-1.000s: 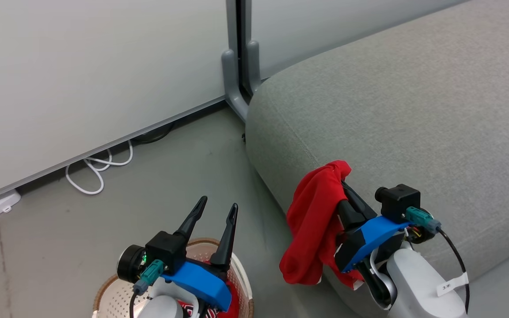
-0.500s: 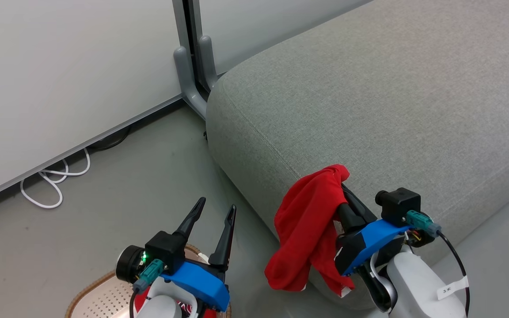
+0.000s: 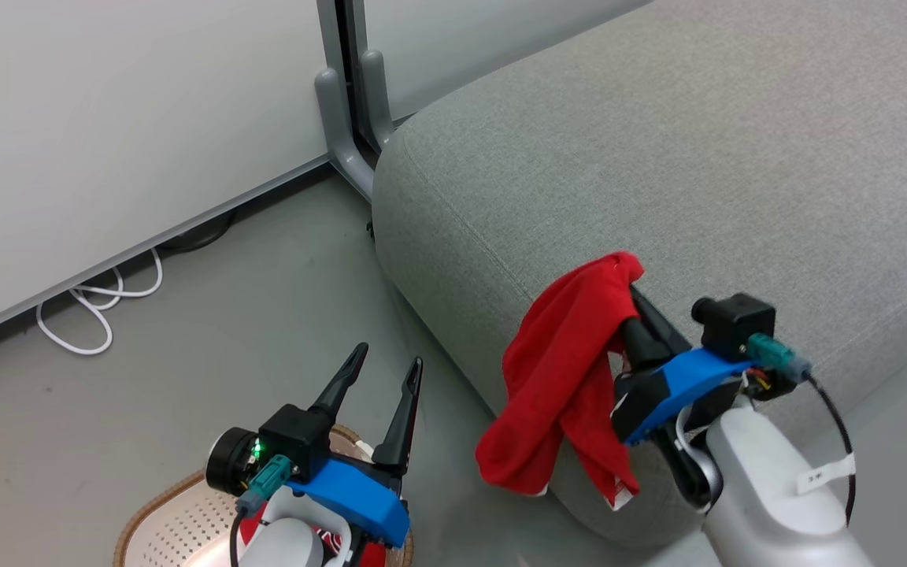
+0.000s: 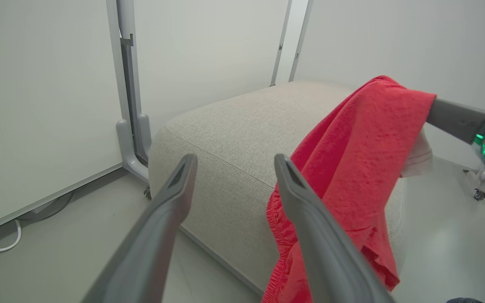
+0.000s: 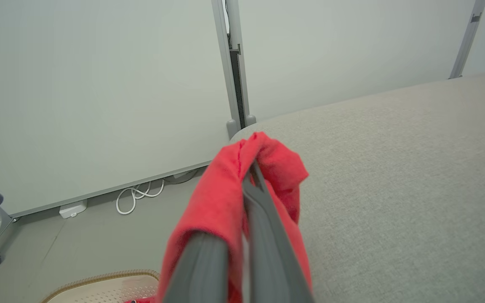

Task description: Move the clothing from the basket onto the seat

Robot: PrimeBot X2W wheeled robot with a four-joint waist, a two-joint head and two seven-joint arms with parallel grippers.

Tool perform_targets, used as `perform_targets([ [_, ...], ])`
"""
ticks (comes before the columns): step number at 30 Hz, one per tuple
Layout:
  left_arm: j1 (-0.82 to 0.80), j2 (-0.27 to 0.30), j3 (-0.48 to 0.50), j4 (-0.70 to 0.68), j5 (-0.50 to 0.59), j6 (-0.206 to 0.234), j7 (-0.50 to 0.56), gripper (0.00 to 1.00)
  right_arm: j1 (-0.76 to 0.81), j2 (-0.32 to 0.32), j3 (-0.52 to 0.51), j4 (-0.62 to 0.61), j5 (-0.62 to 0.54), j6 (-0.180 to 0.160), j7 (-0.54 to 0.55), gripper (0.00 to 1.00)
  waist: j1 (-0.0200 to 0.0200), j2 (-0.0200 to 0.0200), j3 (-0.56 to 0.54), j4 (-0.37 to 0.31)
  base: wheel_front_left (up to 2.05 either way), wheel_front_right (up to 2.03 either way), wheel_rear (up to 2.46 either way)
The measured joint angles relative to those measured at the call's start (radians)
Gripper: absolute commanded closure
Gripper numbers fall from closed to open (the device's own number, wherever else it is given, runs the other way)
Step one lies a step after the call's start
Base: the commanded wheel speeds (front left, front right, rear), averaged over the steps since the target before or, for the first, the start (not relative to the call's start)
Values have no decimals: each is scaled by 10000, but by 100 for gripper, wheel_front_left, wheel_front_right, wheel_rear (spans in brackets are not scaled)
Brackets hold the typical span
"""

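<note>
cable (image 3: pixel 98 318): white, looped on the floor (image 3: pixel 186 394) at the foot of the wall panel, far left.
basket (image 3: pixel 178 524): on the floor, off the seat's left end, partly under the left arm; well apart from the cable.
jersey (image 3: pixel 375 556): red cloth with a bit of black-and-white, inside the basket, mostly hidden by the arm.
left claw (image 3: pixel 389 354): released, fingers spread, nothing between them; hangs over the basket's far rim, pointing toward the seat's left end.
post (image 3: pixel 343 118): grey, upright, just behind the seat's rear-left corner.
shirt (image 3: pixel 564 378): red, bunched at the top, draped down off the right claw; its top is over the seat's front edge near the front-left corner, lower folds hang in front of the seat's side. Can't tell if it touches the fabric.
right claw (image 3: pixel 636 293): clenched on the shirt's top fold, fingertips buried in the cloth, above the seat's front edge.
seat (image 3: pixel 697 157): grey fabric, stitched seam along the front edge, right of everything else.
</note>
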Motion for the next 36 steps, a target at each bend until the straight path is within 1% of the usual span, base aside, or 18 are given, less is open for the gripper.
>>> perform_targets([
  [4, -106, 65, 13, -176, 79, 2, 0, 0, -766, -6, -878, 29, -144, 0, 186, 100, 0, -1, 290, 53, 0, 0, 0],
  [7, -175, 159, -35, -336, 146, 0, 0, 0, -1509, -12, -1607, 19, -508, 0, 360, 100, 0, 0, 602, 104, 0, 0, 0],
  [11, -402, 364, -90, -619, 217, 0, 0, 0, -2468, -199, -2479, -19, -732, 0, 683, 100, 0, 0, 1127, 179, 0, 0, 0],
  [12, -466, 439, -115, -683, 261, 0, 0, 0, -2731, -311, -2729, -33, -732, 0, 732, 100, 0, -1, 1274, 198, 0, 0, 0],
  [13, -636, 596, -151, -834, 303, 0, 0, 0, -3267, -581, -3210, -42, -700, 0, 886, 100, 1, 0, 1595, 239, 0, 0, 0],
  [16, -890, 865, -178, -1074, 403, 0, 0, 0, -4022, -928, -3875, -52, -594, 0, 1053, 100, 1, 0, 2121, 297, 0, 0, 0],
  [19, -1134, 1166, -211, -1304, 537, 0, 0, 0, -4699, -1429, -4529, -40, -596, 0, 1058, 100, 1, 0, 2689, 358, 0, 0, 0],
  [23, -1592, 1498, -391, -1592, 702, 0, 0, 0, -5265, -2006, -5469, 198, -658, 0, 1024, 100, 2, -1, 3477, 483, 0, 0, 0],
  [27, -2057, 1879, -662, -1893, 871, 0, 0, 0, -5482, -2383, -6240, 562, -855, 0, 621, 100, 2, -1, 4262, 683, 0, 0, 0],
  [32, -2477, 2290, -913, -2255, 945, 0, 0, 0, -5426, -2278, -6920, 1298, -1154, 0, 211, 100, 2, -1, 5177, 991, 0, 0, 0],
  [36, -2549, 2410, -945, -2393, 972, 0, 0, 0, -5256, -2002, -7214, 2073, -1444, 0, 61, 100, 2, -1, 5713, 1227, 0, 0, 0],
])
